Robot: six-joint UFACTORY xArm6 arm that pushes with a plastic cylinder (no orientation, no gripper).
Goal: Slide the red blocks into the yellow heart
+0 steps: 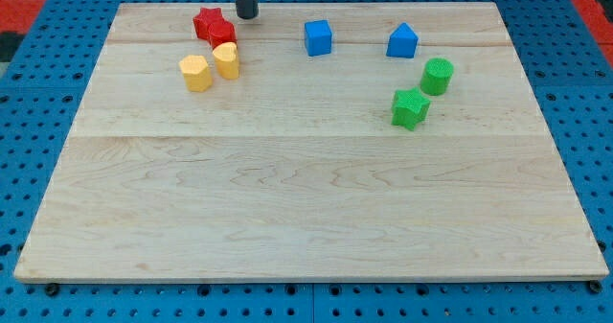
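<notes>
Two red blocks sit together at the view's top left: a red star (208, 22) with a second red block (224, 34) tucked against its right and lower side, its shape unclear. Just below them stands the yellow heart (227, 60), touching or nearly touching the red block above it. A yellow hexagon-like block (195, 73) sits to the heart's left. My tip (247, 15) stands on the board just to the right of the red blocks, a short gap from them.
A blue cube (318, 36) and a blue pointed block (402, 41) sit along the top. A green cylinder (438, 76) and a green star (410, 108) sit at the right. The wooden board (306, 208) lies on a blue perforated base.
</notes>
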